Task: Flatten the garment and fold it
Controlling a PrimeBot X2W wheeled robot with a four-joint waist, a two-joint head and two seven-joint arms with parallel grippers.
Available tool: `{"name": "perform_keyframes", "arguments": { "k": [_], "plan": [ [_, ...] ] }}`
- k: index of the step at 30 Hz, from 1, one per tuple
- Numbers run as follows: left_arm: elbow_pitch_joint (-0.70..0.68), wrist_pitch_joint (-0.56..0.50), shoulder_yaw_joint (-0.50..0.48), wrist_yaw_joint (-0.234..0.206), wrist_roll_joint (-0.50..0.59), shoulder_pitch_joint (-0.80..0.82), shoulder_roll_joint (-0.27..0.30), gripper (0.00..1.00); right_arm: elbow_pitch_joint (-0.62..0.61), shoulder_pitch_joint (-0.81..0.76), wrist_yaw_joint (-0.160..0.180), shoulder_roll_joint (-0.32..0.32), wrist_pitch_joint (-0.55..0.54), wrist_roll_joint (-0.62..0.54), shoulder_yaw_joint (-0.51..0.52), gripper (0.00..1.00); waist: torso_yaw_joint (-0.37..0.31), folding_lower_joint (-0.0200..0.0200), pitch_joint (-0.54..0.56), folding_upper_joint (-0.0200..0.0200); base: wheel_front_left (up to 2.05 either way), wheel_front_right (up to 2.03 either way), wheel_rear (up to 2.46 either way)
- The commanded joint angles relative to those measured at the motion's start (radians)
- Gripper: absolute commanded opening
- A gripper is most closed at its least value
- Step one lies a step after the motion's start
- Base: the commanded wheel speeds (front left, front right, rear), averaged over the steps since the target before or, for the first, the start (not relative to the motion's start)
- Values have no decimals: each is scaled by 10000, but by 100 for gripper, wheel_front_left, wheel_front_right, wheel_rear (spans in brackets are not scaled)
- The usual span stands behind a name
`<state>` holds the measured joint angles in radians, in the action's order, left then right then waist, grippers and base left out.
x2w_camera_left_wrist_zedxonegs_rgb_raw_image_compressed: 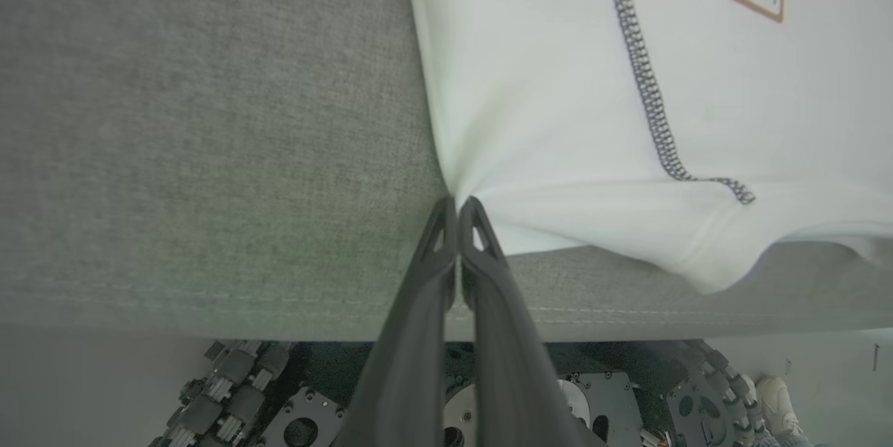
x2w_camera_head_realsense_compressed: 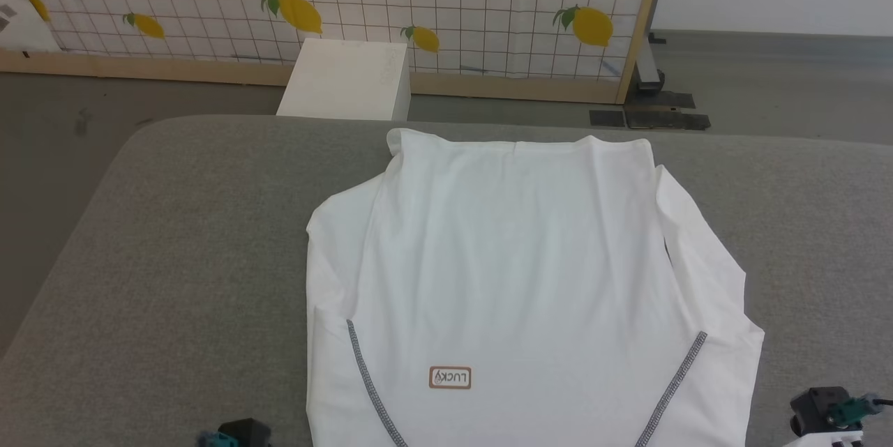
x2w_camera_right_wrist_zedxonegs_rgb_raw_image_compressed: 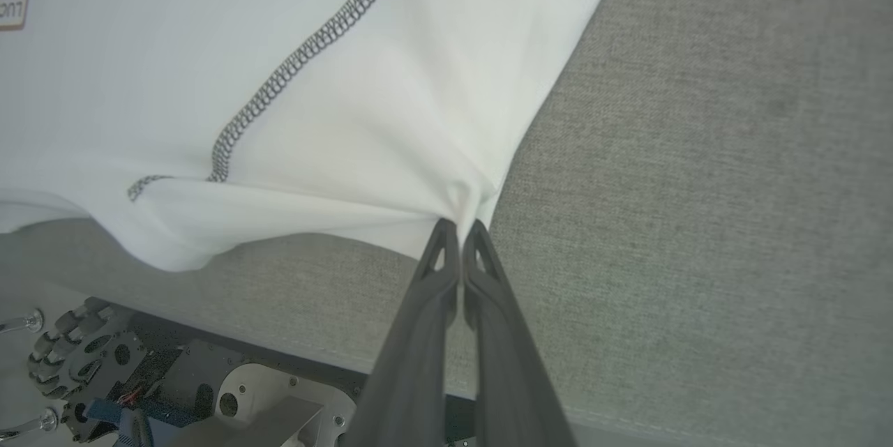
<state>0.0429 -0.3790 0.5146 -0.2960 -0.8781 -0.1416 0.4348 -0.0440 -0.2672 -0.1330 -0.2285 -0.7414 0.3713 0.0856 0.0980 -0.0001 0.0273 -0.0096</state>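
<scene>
Left hand [x2w_camera_left_wrist_zedxonegs_rgb_raw_image_compressed: 458, 204], right hand [x2w_camera_right_wrist_zedxonegs_rgb_raw_image_compressed: 460, 224] pinch garment [x2w_camera_head_realsense_compressed: 516, 259] | grey surface [x2w_camera_head_realsense_compressed: 174, 259] | lemon screen [x2w_camera_head_realsense_compressed: 349, 1]

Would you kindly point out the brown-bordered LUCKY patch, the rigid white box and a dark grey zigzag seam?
Brown-bordered rectangular LUCKY patch [x2w_camera_head_realsense_compressed: 450, 377]: head view, its lettered centre.
Rigid white box [x2w_camera_head_realsense_compressed: 345, 81]: head view, its top face.
Dark grey zigzag seam [x2w_camera_left_wrist_zedxonegs_rgb_raw_image_compressed: 645, 81]: left wrist view, mid-run of stitching.

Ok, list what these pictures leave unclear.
- Head view: shirt, near edge cut off by the frame's bottom.
- Right wrist view: LUCKY patch, cut by the left edge.
- Head view: white box, base hidden behind the grey cushion.
- Left wrist view: cloth layers pinched, hidden between the fingers.
</scene>
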Motion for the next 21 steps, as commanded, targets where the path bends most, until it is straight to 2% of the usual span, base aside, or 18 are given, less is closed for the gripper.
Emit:
{"name": "perform_keyframes", "arguments": {
  "k": [1,9,10,11,12,17,21],
  "plan": [
    [248,-8,-48,-40,-31,19,64,0,150,72,23,-63,-78,-138,21,0,-30,1,-45,94,0,0,0],
    [1147,199,-8,240,-151,501,-383,0,941,603,23,27,-102,-442,-502,0,-81,1,-235,94,0,0,0],
    [1224,235,-34,260,-190,557,-446,21,1014,662,23,40,-64,-454,-534,0,-81,1,-250,94,0,0,0],
    [1279,223,-32,275,-208,598,-470,45,1052,707,23,67,-17,-425,-558,9,-82,1,-251,94,0,0,0],
    [1308,257,-54,284,-202,660,-478,100,1083,749,23,71,20,-411,-587,100,-83,1,-246,94,0,0,0],
    [1080,70,-196,184,-291,798,-318,100,810,849,23,-31,222,-258,-490,100,-109,1,-133,94,0,0,0],
    [328,-378,-466,-100,-493,799,49,100,98,838,23,-61,191,40,-96,100,-154,1,-2,94,0,0,0]
  ]
}}
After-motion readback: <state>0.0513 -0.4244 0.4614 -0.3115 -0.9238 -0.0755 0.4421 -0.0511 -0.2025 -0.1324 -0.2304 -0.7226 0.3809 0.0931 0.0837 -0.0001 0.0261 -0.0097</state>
